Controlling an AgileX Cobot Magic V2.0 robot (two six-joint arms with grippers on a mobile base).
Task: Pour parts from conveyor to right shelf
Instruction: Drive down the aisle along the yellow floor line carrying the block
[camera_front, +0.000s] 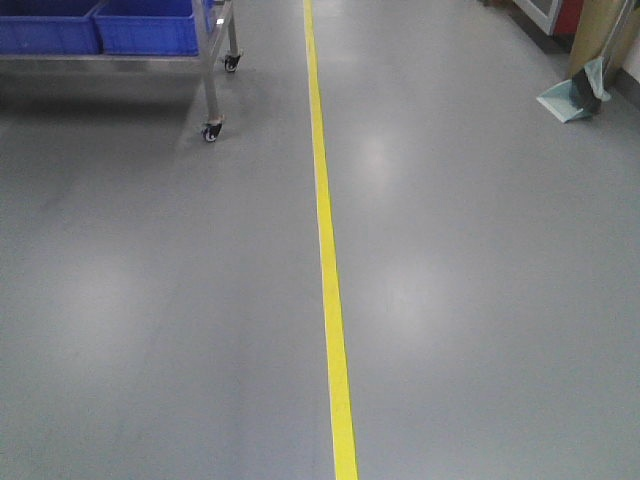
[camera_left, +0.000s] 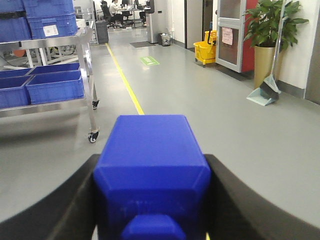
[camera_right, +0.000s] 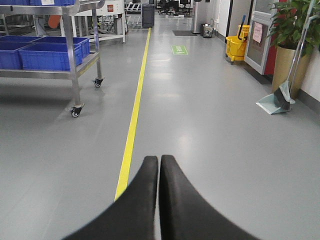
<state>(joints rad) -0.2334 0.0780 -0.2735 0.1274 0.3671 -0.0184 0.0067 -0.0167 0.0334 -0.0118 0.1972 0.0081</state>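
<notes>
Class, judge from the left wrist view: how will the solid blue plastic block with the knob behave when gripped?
The blue plastic block is probably rigid: its edges look crisp inside the left end effector. Smooth faces suggest it may slip. Flat sides mean it likely slides rather than rolls.

Part: blue plastic, smooth, with a soft sheen.
Left gripper fingers: black, matt, plastic-looking.
Right gripper fingers: black, smooth, with a faint sheen.
Shelf: bare steel with a dull, brushed-looking shine.
Bins: blue plastic, lightly glossy.
Floor: grey, smooth coating — semi-gloss, showing pale light patches.
Floor line: yellow, smooth, slightly glossy.
</notes>
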